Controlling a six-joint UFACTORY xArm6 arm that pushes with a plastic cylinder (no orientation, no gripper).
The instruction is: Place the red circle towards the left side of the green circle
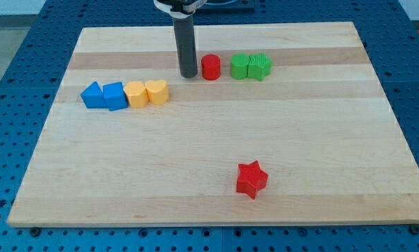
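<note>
- I saw a wooden board (209, 168) lying on a blue pegboard bench (13, 77).
- The red circle (210, 67) sat just left of the green circle (239, 66) and a ridged green block (260, 66).
- At the view's left, a blue triangle (92, 94), a blue block (115, 96), a yellow block (135, 94) and a yellow heart (157, 91) formed a row.
- A red star (251, 179) sat near the bottom.
- My tip (189, 74) rested just left of the red circle.

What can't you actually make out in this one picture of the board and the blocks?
- The rod above my tip: cut off by the view's top edge, so the arm is unseen.
- The far sides of the red circle and green circle: hidden by their own bodies.
- Whether the green circle touches the ridged green block on its right: no gap shows, too small to settle.
</note>
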